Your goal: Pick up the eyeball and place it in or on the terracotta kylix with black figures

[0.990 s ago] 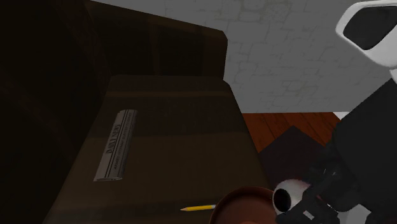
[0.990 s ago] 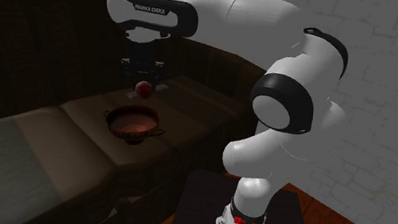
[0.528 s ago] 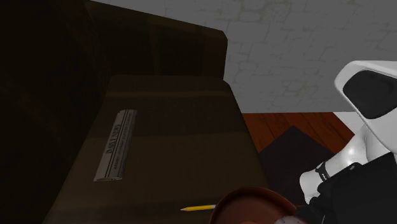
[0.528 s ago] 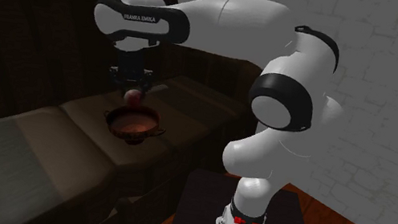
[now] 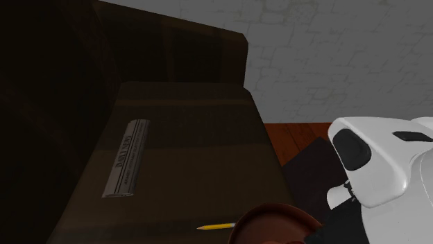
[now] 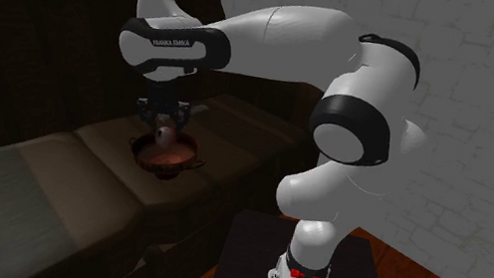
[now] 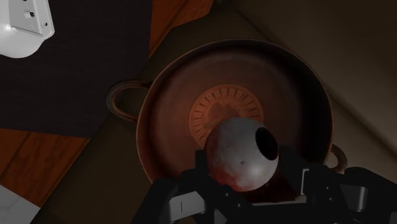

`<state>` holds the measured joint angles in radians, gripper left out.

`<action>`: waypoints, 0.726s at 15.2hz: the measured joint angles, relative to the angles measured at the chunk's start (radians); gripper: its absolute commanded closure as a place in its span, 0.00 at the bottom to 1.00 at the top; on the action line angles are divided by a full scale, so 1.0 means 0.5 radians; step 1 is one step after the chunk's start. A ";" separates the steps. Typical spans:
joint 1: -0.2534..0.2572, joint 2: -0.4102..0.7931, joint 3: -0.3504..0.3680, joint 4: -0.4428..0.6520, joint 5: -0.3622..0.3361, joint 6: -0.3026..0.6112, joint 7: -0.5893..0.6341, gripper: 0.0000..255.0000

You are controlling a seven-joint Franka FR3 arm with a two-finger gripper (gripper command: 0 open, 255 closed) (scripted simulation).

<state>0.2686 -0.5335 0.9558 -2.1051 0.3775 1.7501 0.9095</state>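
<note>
The gripper (image 7: 251, 177) clasps the eyeball (image 7: 240, 153) just above the middle of the reddish-brown kylix (image 7: 167, 121). The placing step is in hand; next, a small descent and gentle opening seem needed.

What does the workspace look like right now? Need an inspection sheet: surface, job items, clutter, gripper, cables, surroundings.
Surface: dark brown seat, flat, dimly lit.
Job's things: eyeball between the fingers, over the bowl of the reddish-brown kylix; cannot tell whether it touches the bowl.
Clutter: yellow pencil beside the kylix; pale printed strip farther off.
Gripper: gripper shut on the eyeball.
Cables: nothing seen.
Surroundings: pale stone-patterned wall, red-brown wood floor, dark stand.
</note>
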 measured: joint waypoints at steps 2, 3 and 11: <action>0.005 -0.005 0.006 -0.025 0.007 0.022 -0.001 1.00; 0.005 -0.005 0.007 -0.029 0.008 0.026 -0.001 1.00; 0.007 -0.007 0.007 -0.034 0.010 0.029 -0.002 0.00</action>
<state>0.2719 -0.5371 0.9591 -2.1219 0.3825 1.7646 0.9087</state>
